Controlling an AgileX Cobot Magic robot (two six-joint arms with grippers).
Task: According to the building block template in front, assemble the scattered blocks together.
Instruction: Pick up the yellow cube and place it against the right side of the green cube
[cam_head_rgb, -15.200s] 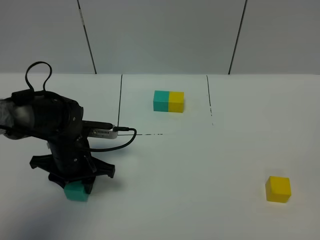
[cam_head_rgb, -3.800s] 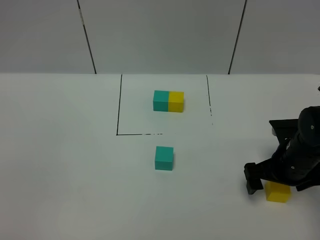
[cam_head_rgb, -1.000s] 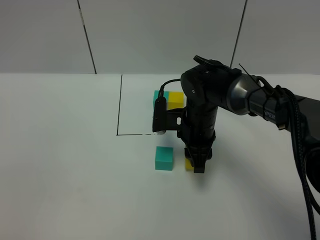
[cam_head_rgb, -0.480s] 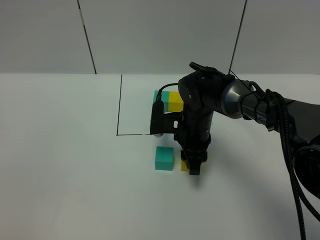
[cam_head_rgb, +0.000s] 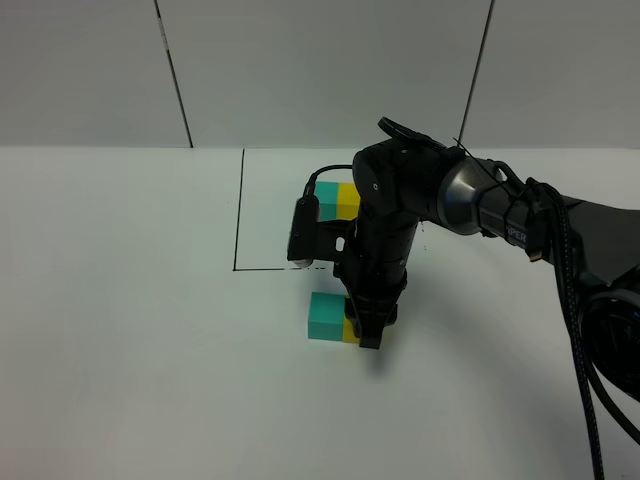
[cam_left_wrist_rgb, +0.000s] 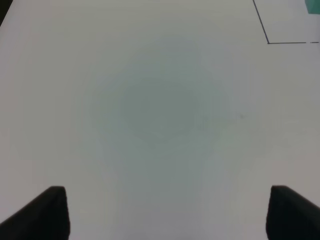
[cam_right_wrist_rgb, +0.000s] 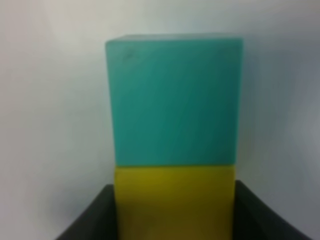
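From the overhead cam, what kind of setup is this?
Likely a lab test bench: bare white tabletop with a black-lined square holding the teal-yellow template, plain panel wall behind, and the right gripper pressing the yellow cube against the teal cube.

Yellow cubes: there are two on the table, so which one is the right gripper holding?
The loose yellow cube, pressed against the loose teal cube below the marked square and clamped by the right gripper. The other yellow half belongs to the template, untouched inside the square.

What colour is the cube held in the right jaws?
Yellow. The held cube shows best in the right wrist view, pressed against the teal cube.
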